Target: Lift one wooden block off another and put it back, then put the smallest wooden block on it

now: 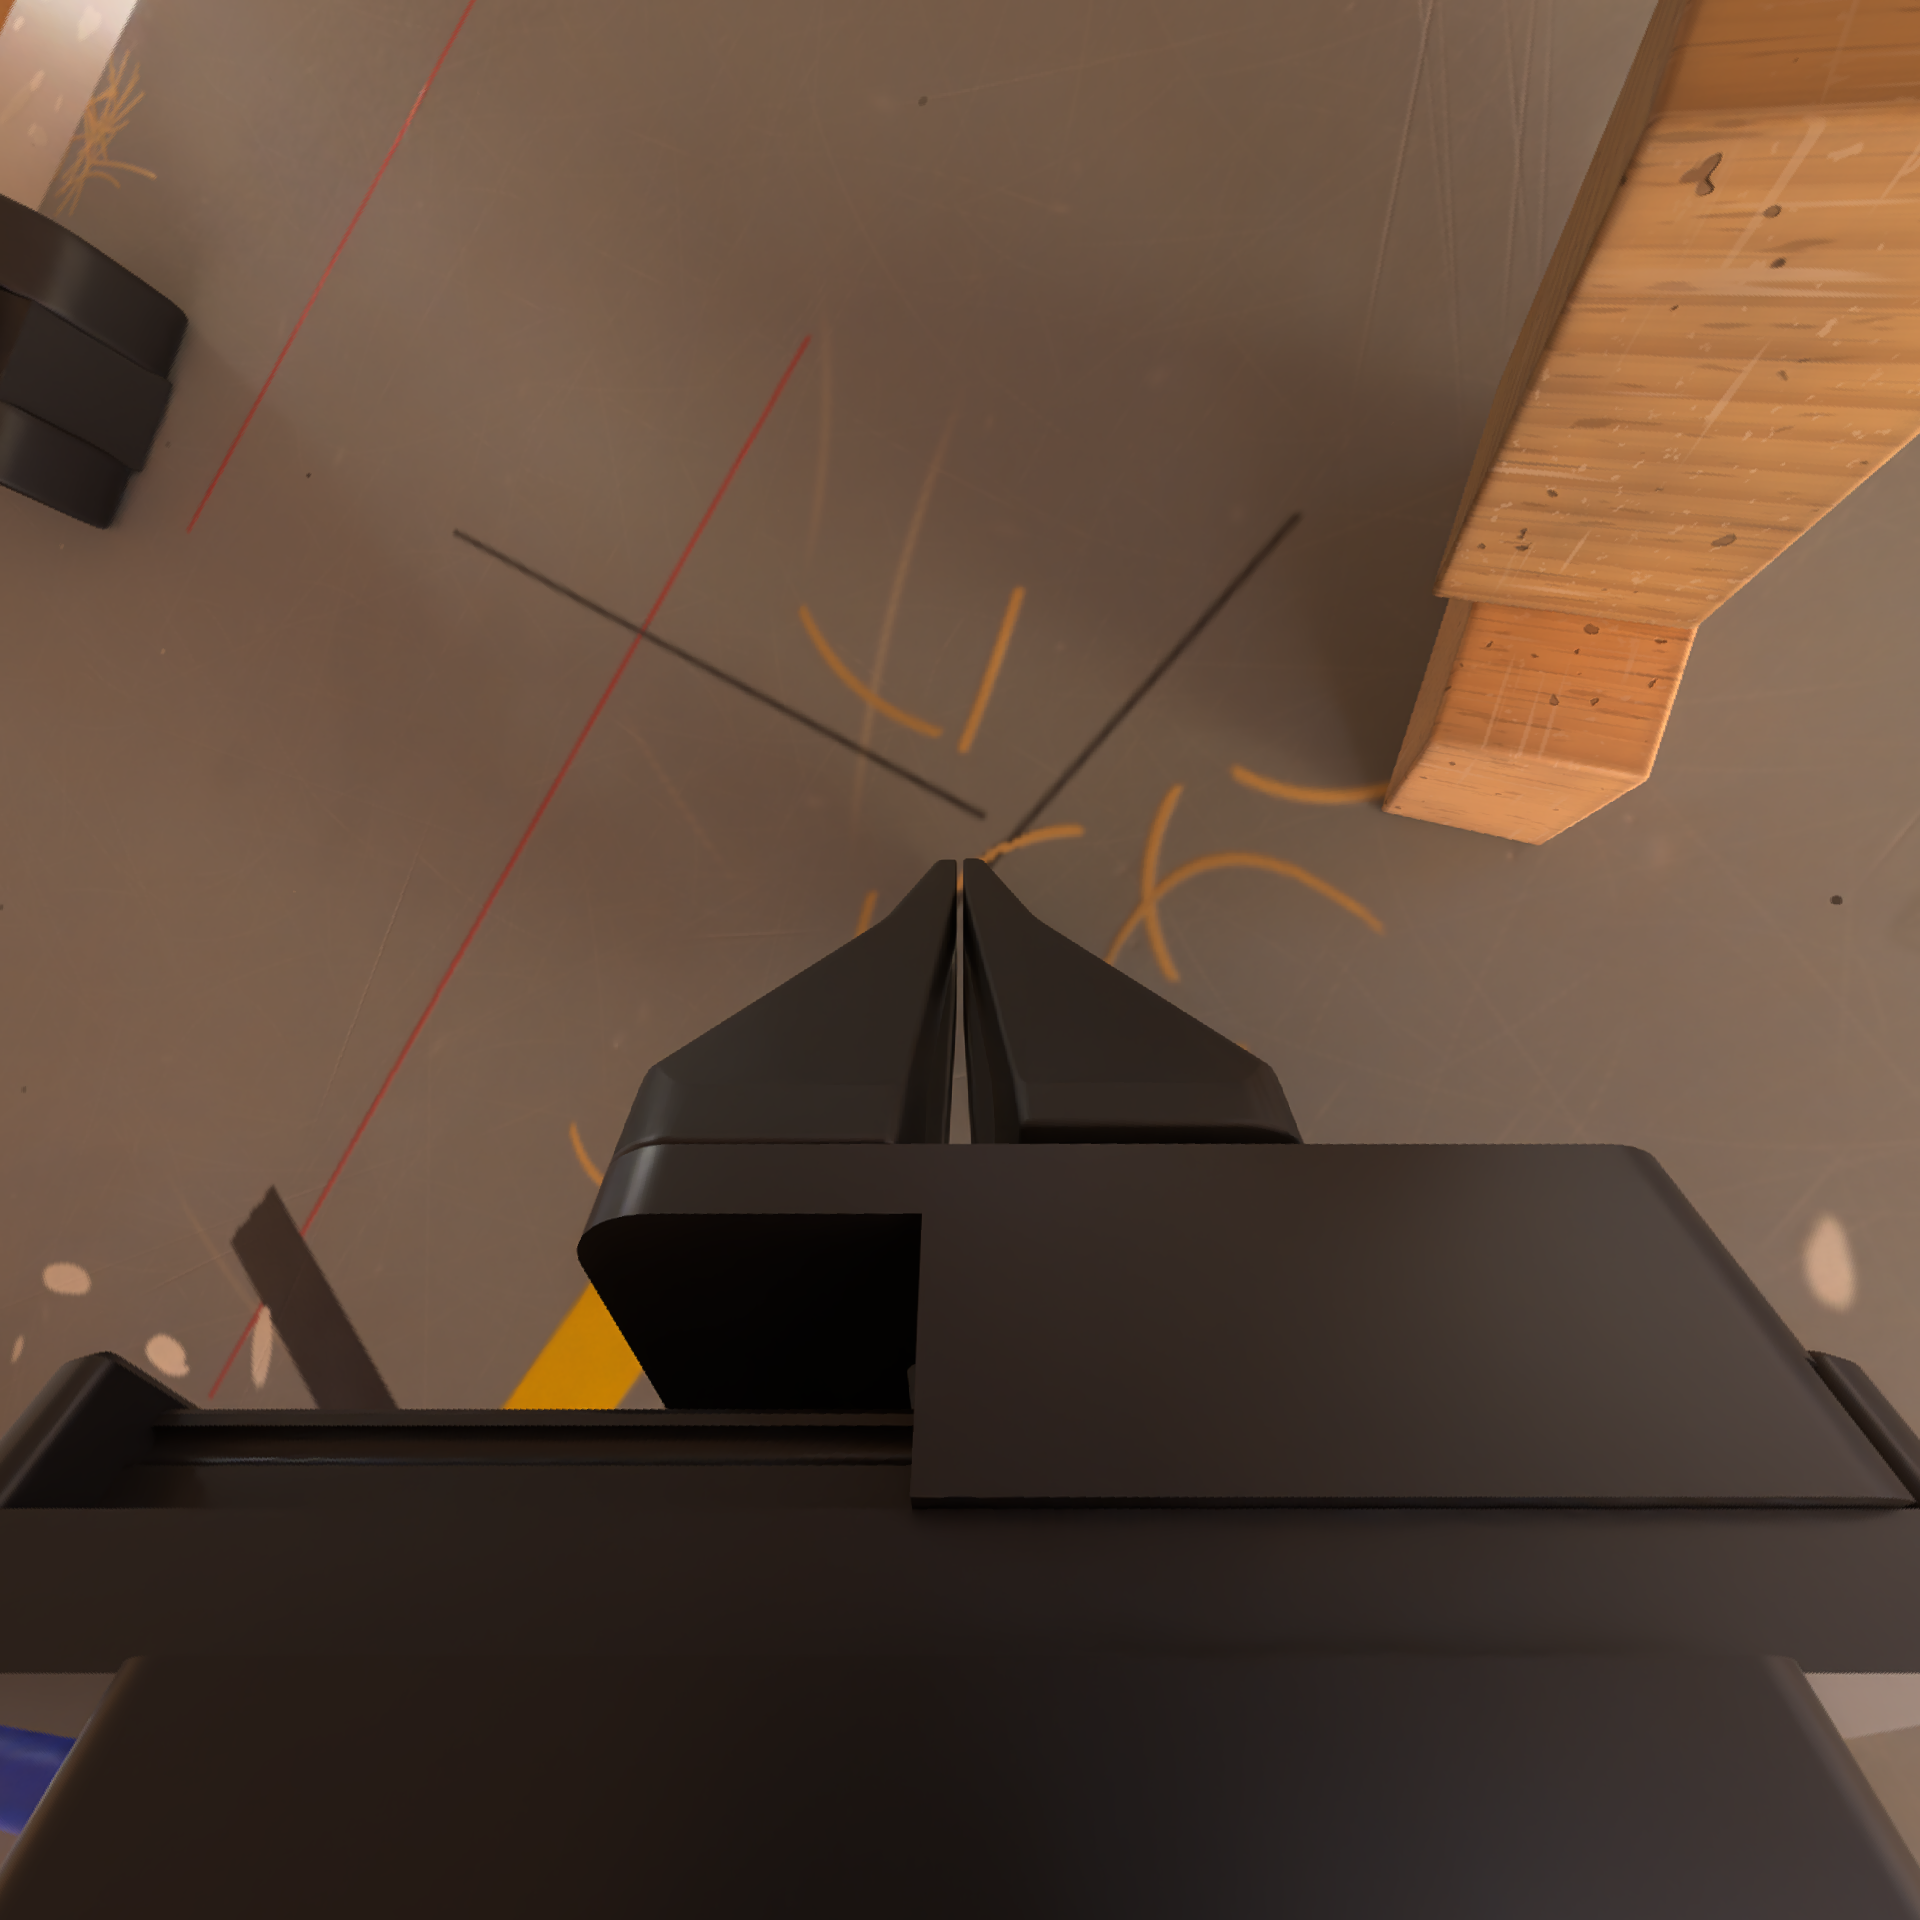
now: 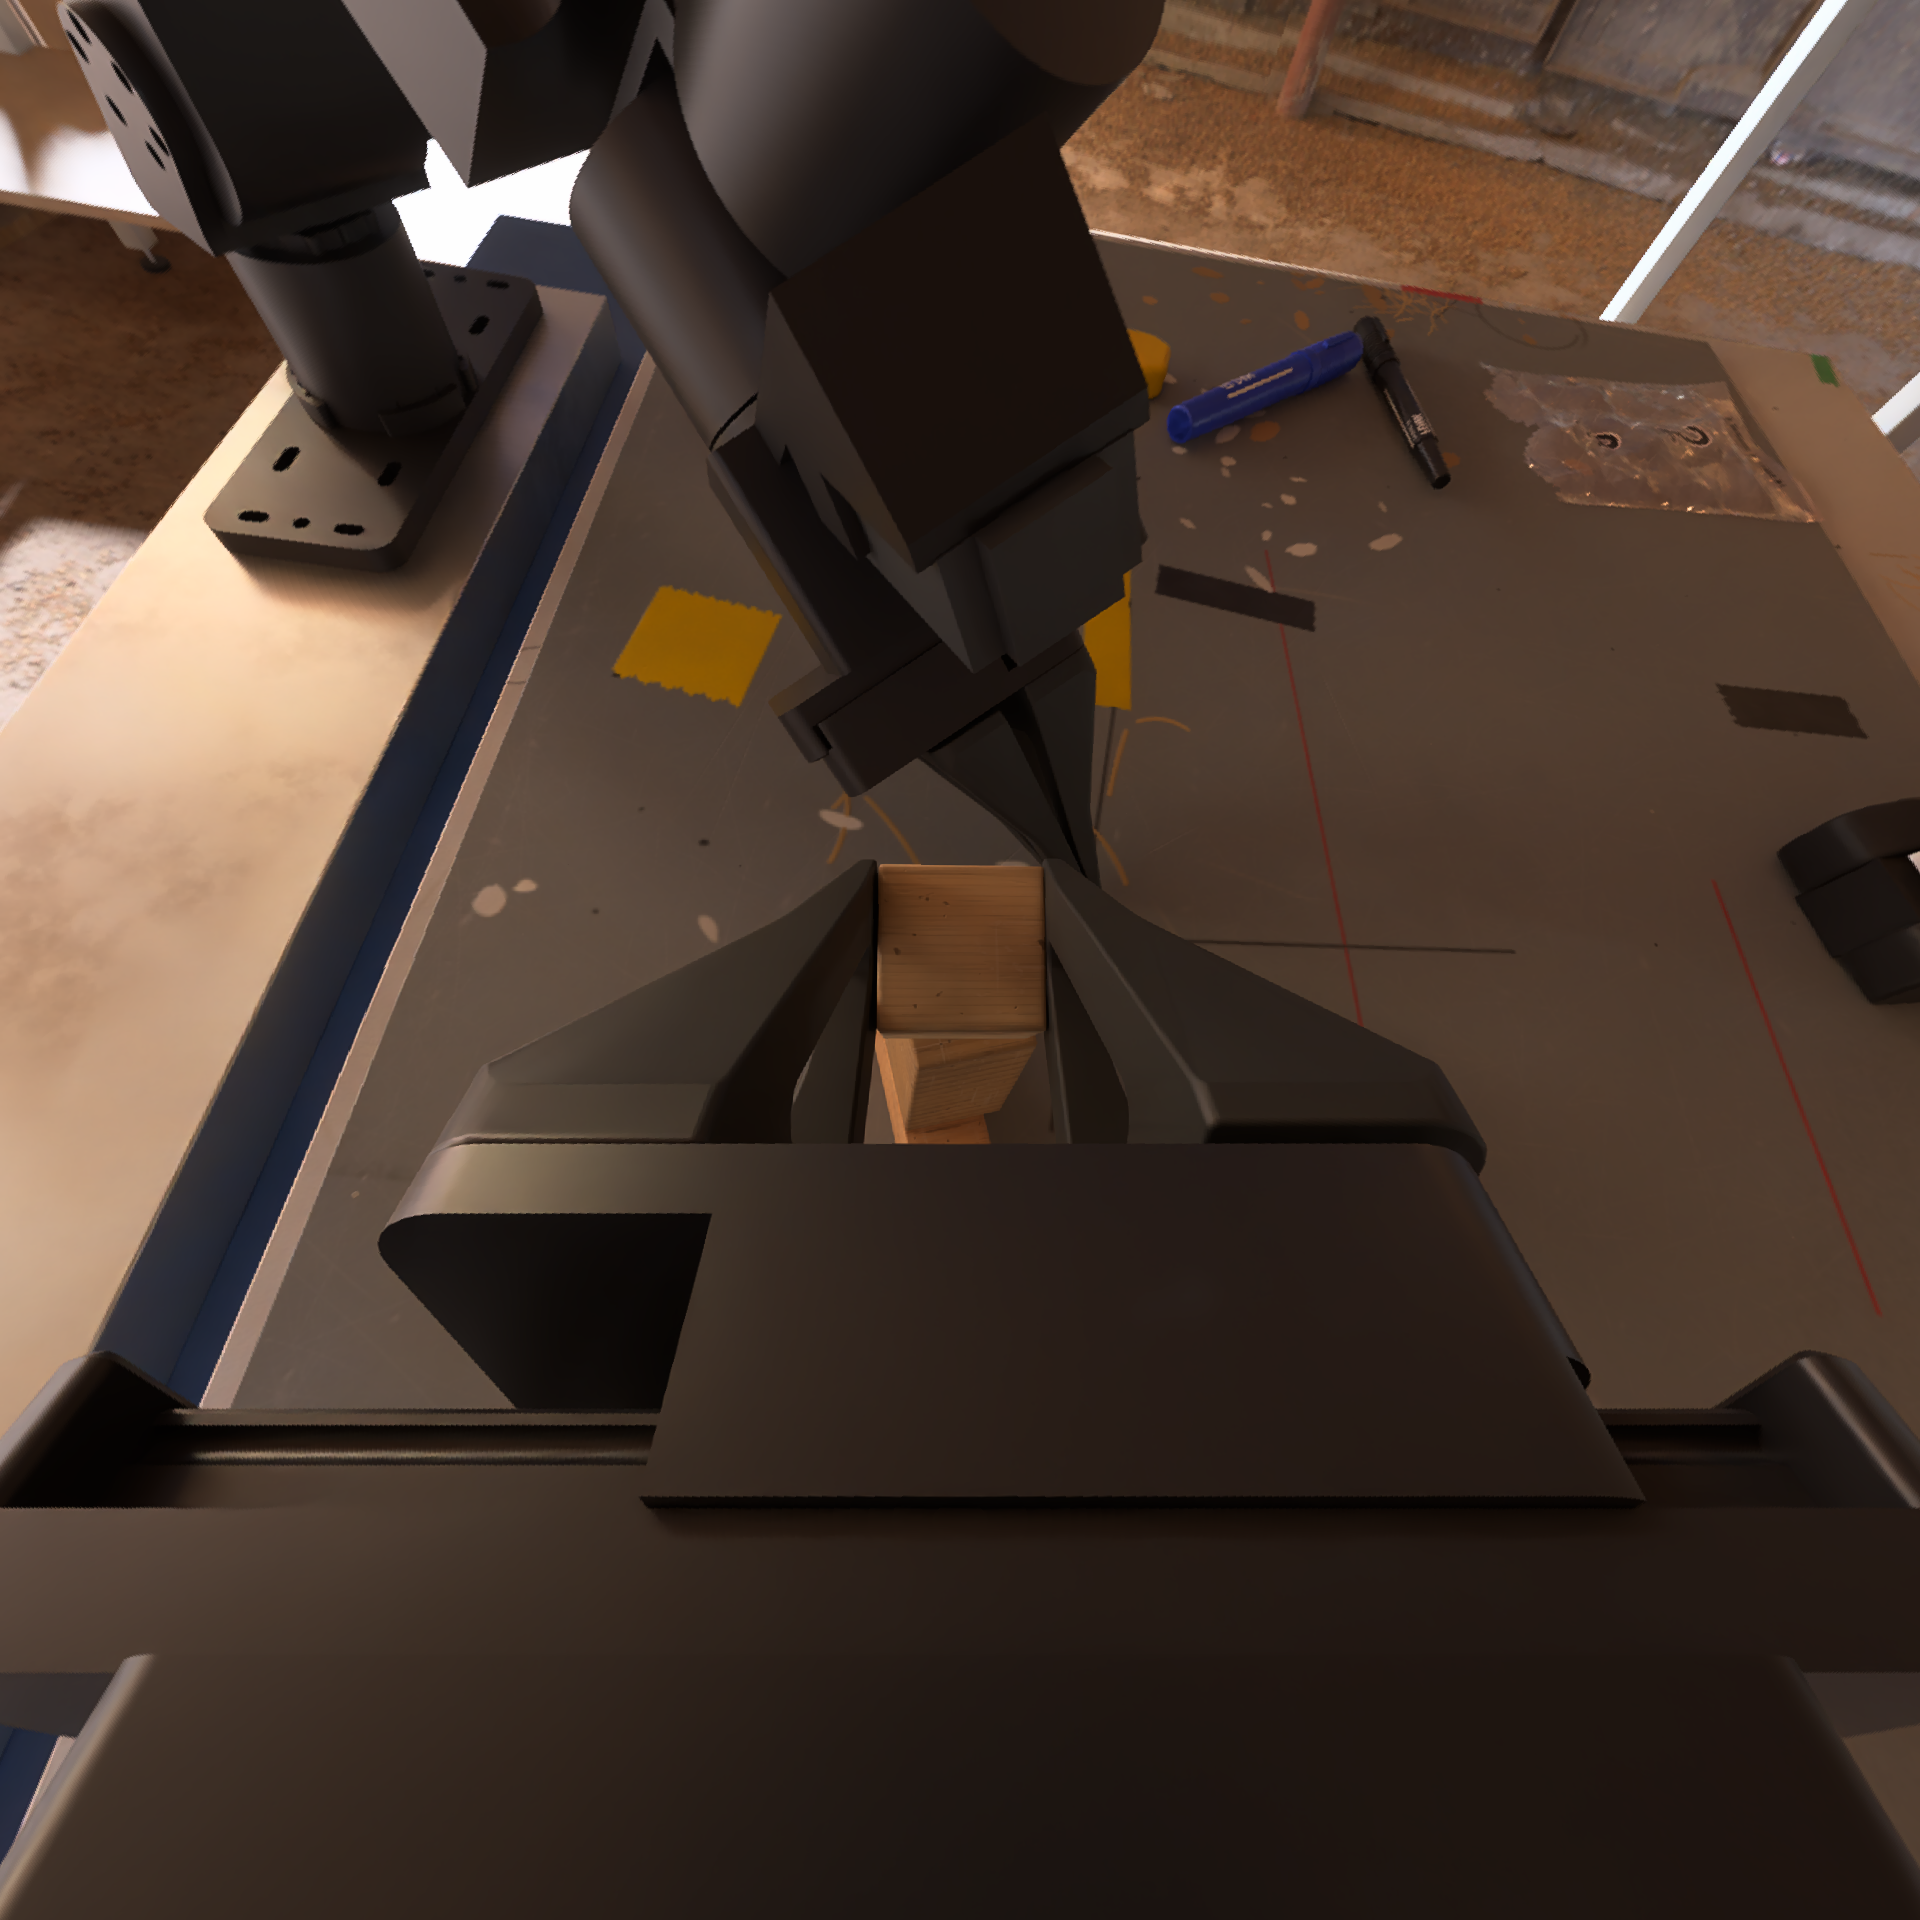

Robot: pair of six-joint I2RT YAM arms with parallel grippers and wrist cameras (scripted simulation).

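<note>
Left wrist view, left end effector (image 1: 959, 862): we are hanging it over the bare worktop (image 1: 520, 831), fingers pressed together on nothing, probably parked so it stays clear of the stack.
Left wrist view, blocks: we are seeing the upper block (image 1: 1704, 343) resting on the lower block (image 1: 1538, 727) at the right edge, near our tips but apart.
Right wrist view, right end effector (image 2: 958, 951): we are reaching partly open fingers around the upper block (image 2: 958, 951), one on each side; whether the pads are touching it we cannot tell.
Right wrist view, lower block (image 2: 951, 1086): it is showing under the upper one, turned a little against it.
Right wrist view, smallest block: we are not seeing it.
Right wrist view, far worktop: a blue marker (image 2: 1262, 387) and a black marker (image 2: 1403, 400) are lying well apart from the blocks.
</note>
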